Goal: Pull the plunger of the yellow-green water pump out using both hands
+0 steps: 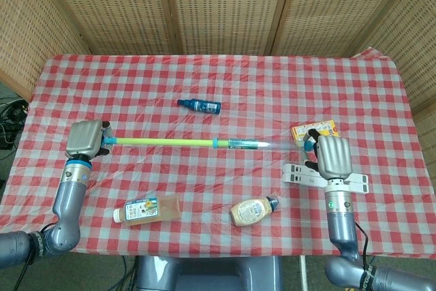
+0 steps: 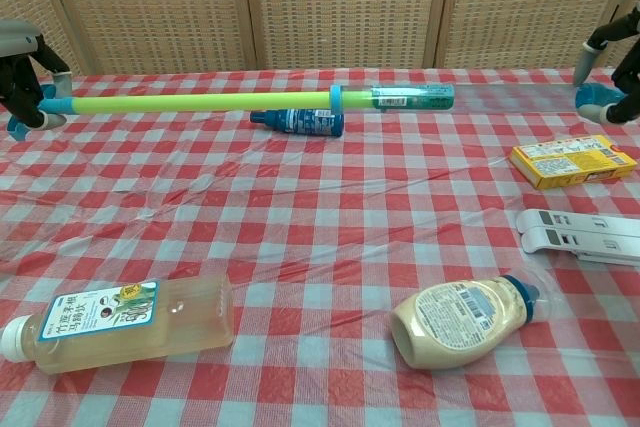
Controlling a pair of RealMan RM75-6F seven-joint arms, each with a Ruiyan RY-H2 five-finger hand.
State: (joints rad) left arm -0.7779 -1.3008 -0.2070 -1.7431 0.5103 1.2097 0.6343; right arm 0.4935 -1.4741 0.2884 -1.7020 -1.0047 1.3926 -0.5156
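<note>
Pump (image 1: pixel 204 142) lies level between my two hands, long axis running straight from one to the other. My left hand (image 1: pixel 84 139) is clamped on the blue plunger handle (image 2: pixel 40 107); my right hand (image 1: pixel 332 157) grips the blue far end. Yellow-green rod (image 2: pixel 200 103) shows long (well drawn out), then the clear labelled barrel (image 2: pixel 410 97).

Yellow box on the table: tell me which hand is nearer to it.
Right. The right hand is just beside the yellow box, gripping the pump's clear barrel end. The left hand is far across the table, holding the plunger handle.
</note>
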